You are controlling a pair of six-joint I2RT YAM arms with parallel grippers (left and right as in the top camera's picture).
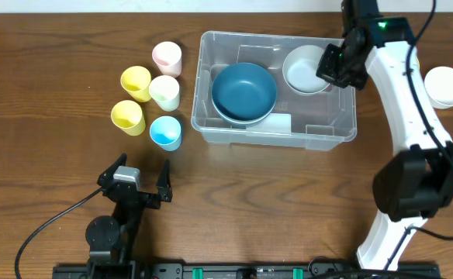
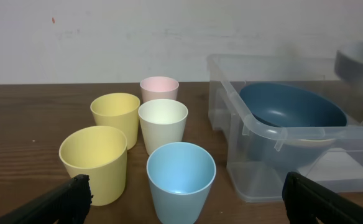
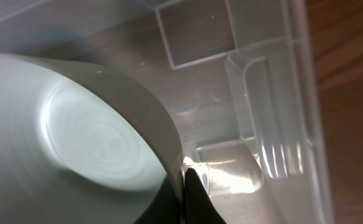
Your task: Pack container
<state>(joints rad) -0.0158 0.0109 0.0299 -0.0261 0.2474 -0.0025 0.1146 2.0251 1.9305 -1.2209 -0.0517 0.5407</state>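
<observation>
Pinching grey bowl point(image 1: 304, 70) rim over container point(image 1: 277, 138), right claw point(image 1: 333, 68) seemingly clamped tight.

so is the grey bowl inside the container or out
Not yet inside: the grey bowl is above the container's right end, rim gripped by the right end effector.

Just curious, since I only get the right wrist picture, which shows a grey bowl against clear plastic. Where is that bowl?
Observer: The right hand pinches the grey bowl by its rim, over the right end of a big clear container.
Visitor: Is anything inside already?
Observer: Yes, a large blue bowl sits in the left half.
Visitor: And what is outside it?
Observer: Five cups stand in a cluster to the left of it, and a white bowl lies off to the right.
</observation>
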